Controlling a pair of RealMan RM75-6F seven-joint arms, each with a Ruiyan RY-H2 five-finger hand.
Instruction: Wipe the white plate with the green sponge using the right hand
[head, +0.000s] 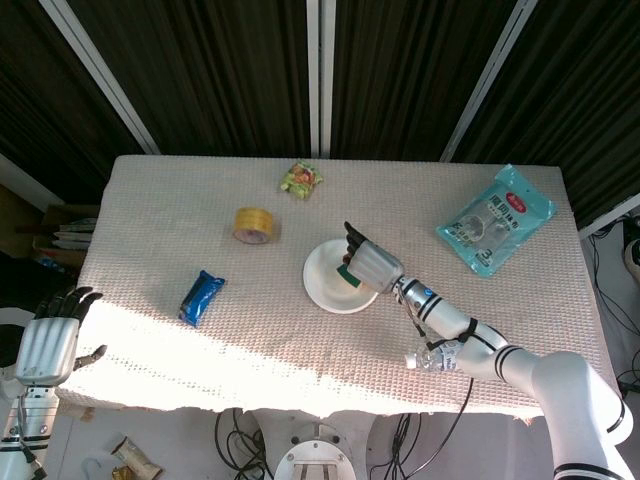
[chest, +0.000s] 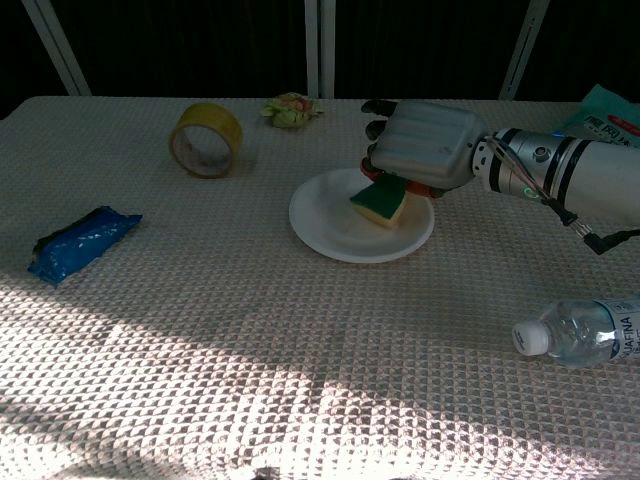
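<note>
The right hand (chest: 425, 146) is gripping the one green sponge (chest: 381, 200), its fingers (chest: 374, 130) clamped over it, pressing it onto the far right part of the one white plate (chest: 330, 222); wiping looks underway, with most of the plate left. The left hand (head: 47, 345) is hanging off the bench (chest: 300, 340), fingers apart.

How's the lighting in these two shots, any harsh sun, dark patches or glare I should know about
Head view: a bright sun band crosses the front of the table, nearly washing out the cloth's weave; the back lies in shade. Chest view: dim overall, sunlit patches on the near cloth, the white plate and green sponge under the right hand still readable, a small highlight on the bottle.
</note>
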